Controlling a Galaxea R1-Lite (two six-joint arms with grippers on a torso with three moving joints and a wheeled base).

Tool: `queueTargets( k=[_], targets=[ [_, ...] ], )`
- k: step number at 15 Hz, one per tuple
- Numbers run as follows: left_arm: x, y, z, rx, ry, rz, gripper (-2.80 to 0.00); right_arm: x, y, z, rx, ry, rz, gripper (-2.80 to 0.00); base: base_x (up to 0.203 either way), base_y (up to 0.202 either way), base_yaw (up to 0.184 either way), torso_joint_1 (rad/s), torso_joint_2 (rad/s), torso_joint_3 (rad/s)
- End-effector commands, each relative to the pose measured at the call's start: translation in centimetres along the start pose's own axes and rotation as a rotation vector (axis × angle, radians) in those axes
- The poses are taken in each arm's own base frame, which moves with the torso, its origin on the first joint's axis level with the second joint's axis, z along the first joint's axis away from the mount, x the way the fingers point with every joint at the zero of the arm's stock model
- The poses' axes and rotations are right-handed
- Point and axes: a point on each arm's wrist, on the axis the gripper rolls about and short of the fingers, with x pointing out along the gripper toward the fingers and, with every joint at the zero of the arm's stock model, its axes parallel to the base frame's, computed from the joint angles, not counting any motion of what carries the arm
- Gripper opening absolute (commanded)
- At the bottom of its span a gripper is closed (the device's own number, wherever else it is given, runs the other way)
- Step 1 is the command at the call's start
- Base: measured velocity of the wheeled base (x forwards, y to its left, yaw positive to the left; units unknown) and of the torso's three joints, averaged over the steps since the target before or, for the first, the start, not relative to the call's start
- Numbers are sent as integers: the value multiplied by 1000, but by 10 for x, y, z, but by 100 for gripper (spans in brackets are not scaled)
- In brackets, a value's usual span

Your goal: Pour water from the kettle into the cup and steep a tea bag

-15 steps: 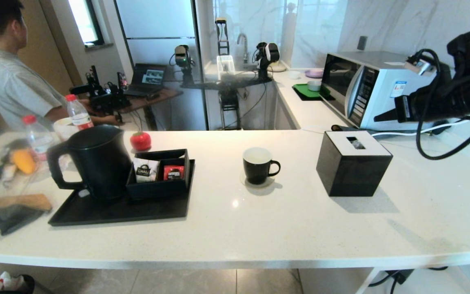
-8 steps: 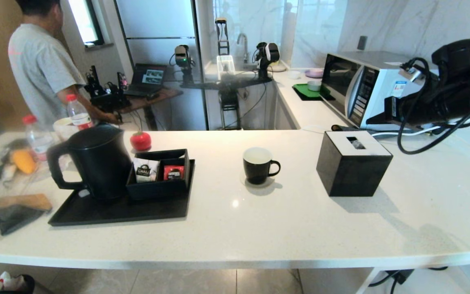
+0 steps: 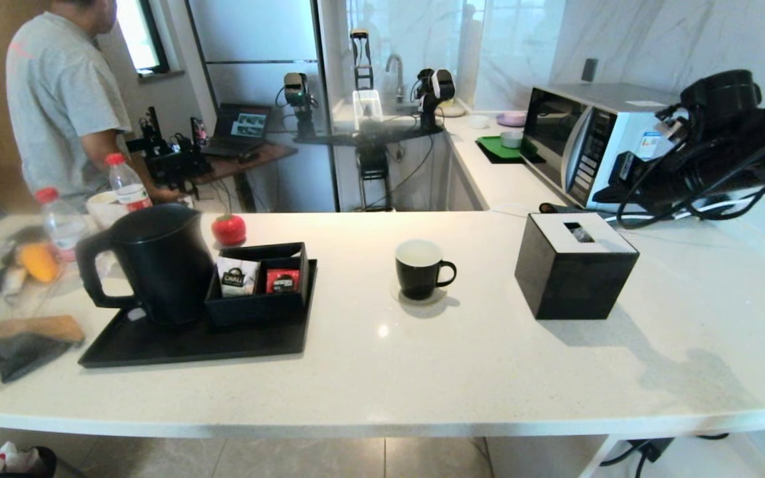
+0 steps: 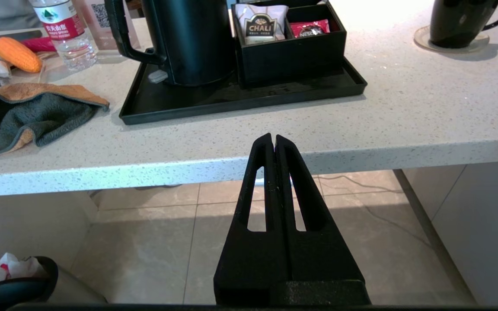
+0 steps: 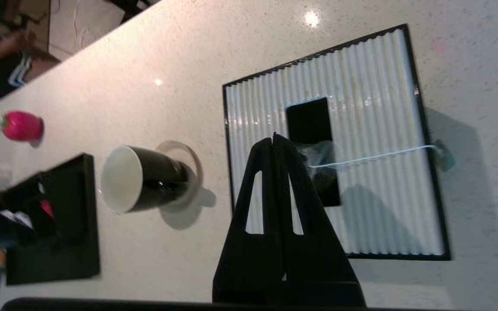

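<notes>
The matte black kettle [image 3: 157, 262] stands on a black tray [image 3: 190, 345] at the left of the counter. At mid-counter the black cup [image 3: 420, 269] with a white inside rests on a round coaster. The pale tea bag [image 5: 322, 157] lies in the slot of a black box [image 3: 572, 279]; its string runs over the ribbed white lid to the small tag [image 5: 442, 156] at the lid's edge. My right gripper [image 3: 600, 196] hangs above the far side of that box, shut, with its tip [image 5: 274, 137] next to the slot. My left gripper [image 4: 273, 139] is shut and empty, below the counter's front edge.
On the tray a black organiser holds a white CHALI packet [image 3: 236, 277] and a red packet [image 3: 282, 281]. A microwave [image 3: 588, 143] stands behind the box. Water bottles, a paper cup, a cloth [image 3: 17, 345] and clutter fill the far left. A person [image 3: 64, 99] stands behind the counter.
My right arm has swung left and down towards the black box. The person behind the counter has stepped to the right. Kettle and cup have not moved.
</notes>
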Motion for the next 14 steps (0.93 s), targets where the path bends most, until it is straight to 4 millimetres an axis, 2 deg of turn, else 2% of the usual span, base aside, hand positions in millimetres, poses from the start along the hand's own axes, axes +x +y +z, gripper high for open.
queueTargets(
  k=[1,5,14],
  targets=[
    [0,0,0,1,0,0,-280,14,6,-7,44,9,-34,-280,0,0,0,0,0,0],
    [0,0,0,0,0,0,-280,21,14,-16,126,7,-82,-280,0,0,0,0,0,0],
    [0,0,0,1,0,0,-280,42,-2,-35,191,44,-203,-280,0,0,0,0,0,0]
  ],
)
